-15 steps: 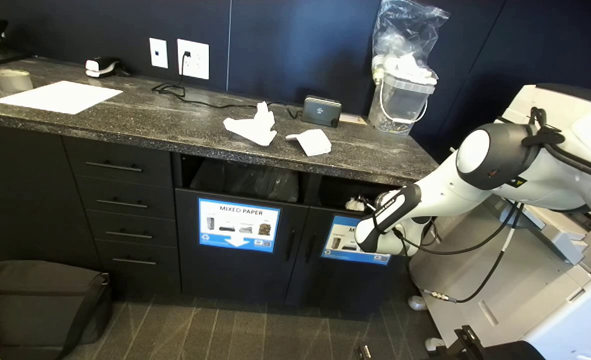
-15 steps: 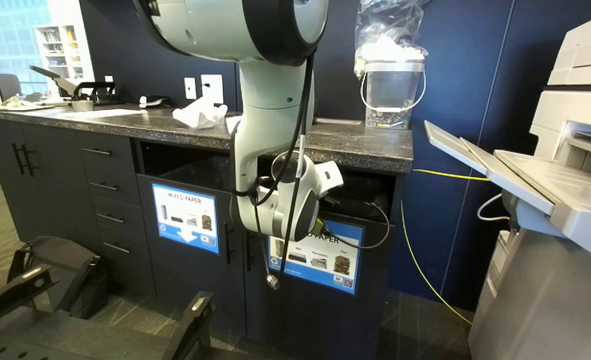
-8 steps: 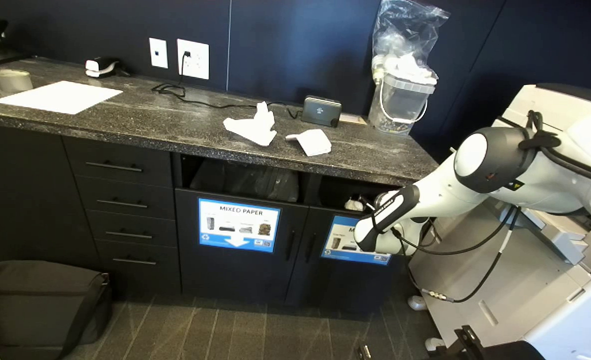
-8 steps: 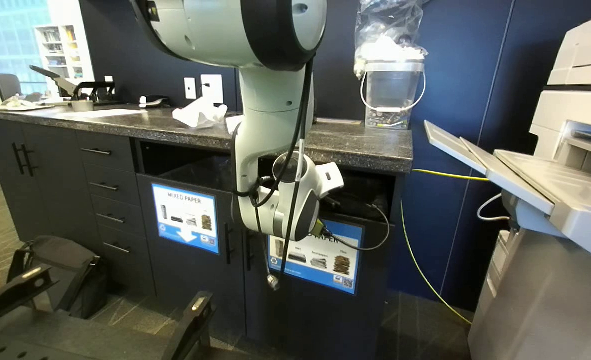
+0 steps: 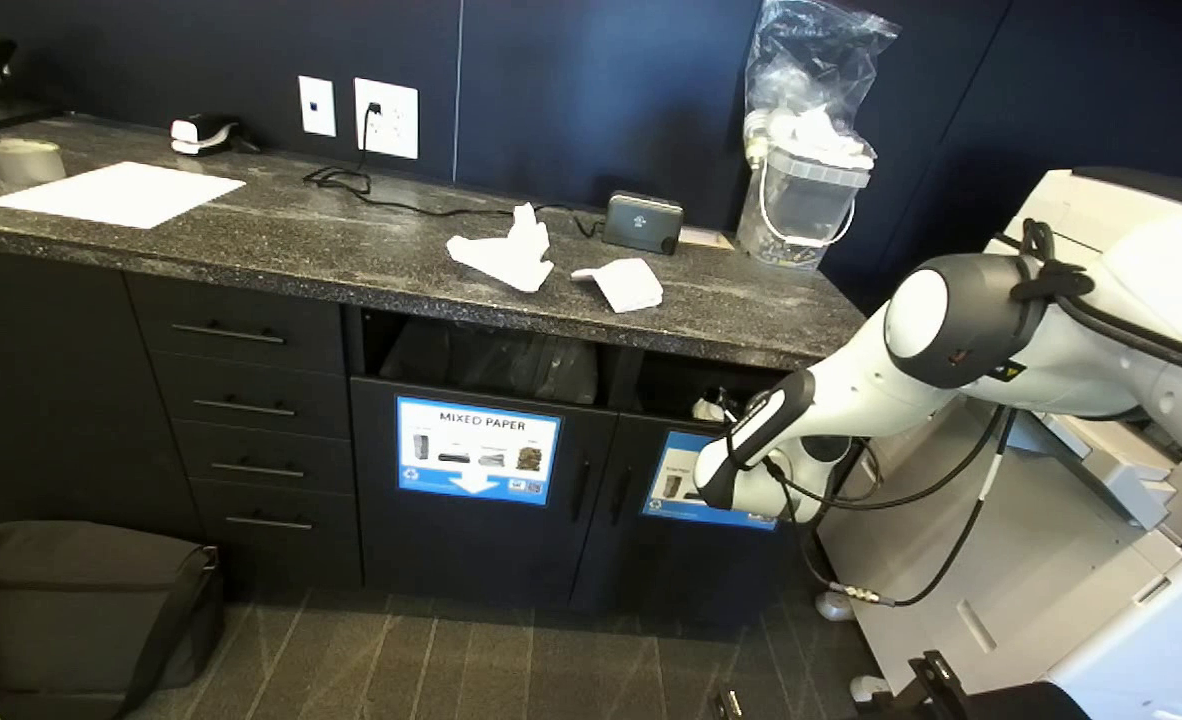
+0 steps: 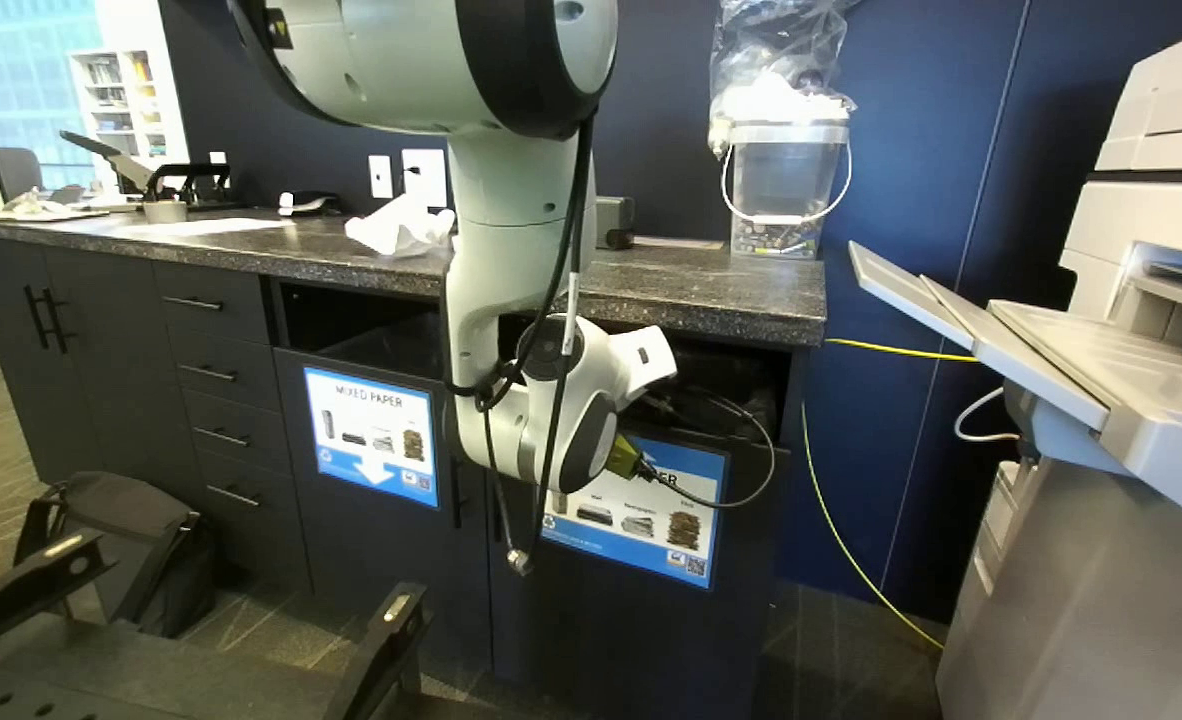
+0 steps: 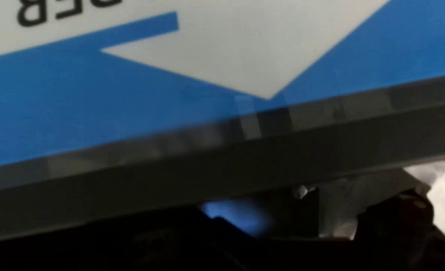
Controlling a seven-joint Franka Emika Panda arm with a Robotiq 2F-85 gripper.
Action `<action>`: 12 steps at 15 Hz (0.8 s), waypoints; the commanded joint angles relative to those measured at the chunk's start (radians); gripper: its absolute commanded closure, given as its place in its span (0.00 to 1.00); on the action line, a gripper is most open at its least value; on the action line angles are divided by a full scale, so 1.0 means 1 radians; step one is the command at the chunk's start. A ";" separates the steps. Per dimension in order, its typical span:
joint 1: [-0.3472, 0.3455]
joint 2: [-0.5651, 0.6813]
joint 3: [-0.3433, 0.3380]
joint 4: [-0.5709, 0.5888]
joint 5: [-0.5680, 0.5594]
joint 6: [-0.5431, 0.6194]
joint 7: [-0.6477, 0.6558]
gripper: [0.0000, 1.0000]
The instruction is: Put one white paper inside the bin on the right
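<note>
The right bin is the dark opening [image 5: 663,380] above a door with a mixed-paper sign [image 6: 641,510]. My gripper [image 7: 309,214] is at this opening; its dark fingers look spread apart, though the picture is very dark. White paper [image 7: 442,195] shows beside and behind one finger, just past the door's top edge [image 7: 151,184]. In an exterior view this white paper [image 5: 708,410] is a small crumpled bit inside the opening beside the gripper. A crumpled white paper [image 5: 506,255] and a folded white paper [image 5: 629,285] lie on the counter above.
The countertop [image 5: 351,250] overhangs the opening. A left bin opening [image 5: 491,355] is beside it. A clear bucket [image 5: 801,205] stands at the counter's end, with a small black box [image 5: 643,222] near it. A printer [image 6: 1131,330] and a loose wrist cable [image 6: 741,495] are close by.
The arm and wrist have shifted left in both exterior views. The paper bit in the right opening has stayed almost in place.
</note>
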 commanded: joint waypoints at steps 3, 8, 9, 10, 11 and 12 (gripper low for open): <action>0.097 -0.034 -0.039 -0.132 0.184 0.185 -0.079 0.00; 0.156 -0.058 -0.034 -0.227 0.299 0.328 -0.131 0.00; 0.165 -0.060 -0.033 -0.239 0.319 0.351 -0.139 0.00; 0.219 -0.057 -0.089 -0.192 0.360 0.297 -0.102 0.00; 0.233 -0.069 -0.099 -0.211 0.378 0.296 -0.098 0.00; 0.229 -0.089 -0.090 -0.254 0.382 0.322 -0.117 0.00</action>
